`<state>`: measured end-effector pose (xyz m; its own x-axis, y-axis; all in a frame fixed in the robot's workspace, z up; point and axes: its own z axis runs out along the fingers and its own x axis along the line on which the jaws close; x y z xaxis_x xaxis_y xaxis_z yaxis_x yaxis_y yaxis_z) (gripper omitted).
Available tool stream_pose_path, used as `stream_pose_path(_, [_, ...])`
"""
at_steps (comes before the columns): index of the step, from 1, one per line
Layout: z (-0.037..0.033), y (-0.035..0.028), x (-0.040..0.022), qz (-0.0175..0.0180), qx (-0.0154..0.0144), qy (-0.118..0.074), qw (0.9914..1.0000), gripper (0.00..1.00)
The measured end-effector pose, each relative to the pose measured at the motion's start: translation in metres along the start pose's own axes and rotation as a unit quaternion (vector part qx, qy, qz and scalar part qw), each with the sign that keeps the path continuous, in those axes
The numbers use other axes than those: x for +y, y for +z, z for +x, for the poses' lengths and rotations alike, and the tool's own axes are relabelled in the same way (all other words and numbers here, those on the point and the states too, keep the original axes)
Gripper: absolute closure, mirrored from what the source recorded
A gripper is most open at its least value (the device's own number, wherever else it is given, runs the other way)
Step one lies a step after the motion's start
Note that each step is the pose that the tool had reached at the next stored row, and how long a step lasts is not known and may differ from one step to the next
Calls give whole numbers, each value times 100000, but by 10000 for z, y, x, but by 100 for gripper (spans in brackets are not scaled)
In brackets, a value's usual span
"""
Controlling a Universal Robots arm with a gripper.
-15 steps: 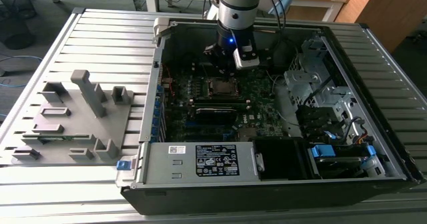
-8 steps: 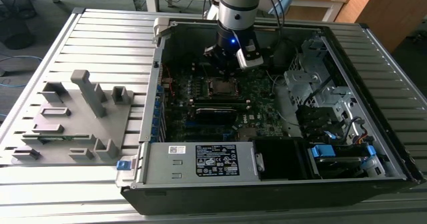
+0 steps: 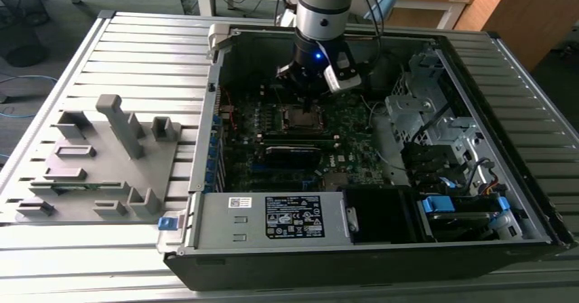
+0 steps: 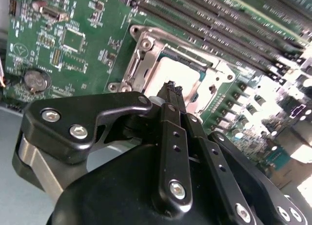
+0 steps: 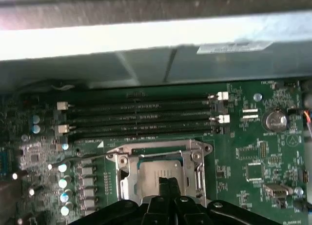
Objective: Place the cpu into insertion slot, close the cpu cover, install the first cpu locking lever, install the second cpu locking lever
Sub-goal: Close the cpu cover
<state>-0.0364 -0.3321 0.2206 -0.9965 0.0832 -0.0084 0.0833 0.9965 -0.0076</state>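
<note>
The insertion slot [image 3: 303,118] sits mid-motherboard inside the open computer case. In both wrist views the cpu [image 5: 153,171] [image 4: 181,71] lies flat in the slot, its dull silver top showing. The cpu cover [image 5: 195,156] [image 4: 139,56], a silver frame, lies down around it. My gripper [image 3: 312,89] hangs just above the slot. Its two black fingers are pressed together with nothing between them, their tips [image 4: 172,87] [image 5: 168,182] over the edge of the cpu. I cannot make out how the locking levers stand.
Long memory slots [image 5: 141,117] run beside the socket, and a coin battery [image 5: 274,120] sits on the board. A power supply box [image 3: 289,218] with a white label fills the case's near end. A drive cage [image 3: 443,133] is at the exterior view's right, a grey fixture plate [image 3: 100,160] at its left.
</note>
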Motion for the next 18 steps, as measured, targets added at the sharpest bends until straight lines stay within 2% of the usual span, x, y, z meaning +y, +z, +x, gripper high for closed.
stream_pose_path(1, [0, 1, 0, 357, -33, 0, 99999, 90])
stream_pose_path(3, [0, 8, 0, 580, -50, -7, 99998, 90])
stream_pose_path(7, [3, 30, 0, 586, -50, -1, 99998, 90])
stream_pose_path(11, [17, 32, -2, 406, -69, 8, 99999, 90])
stream_pose_path(18, [184, 38, -15, 252, -519, 7, 99998, 90])
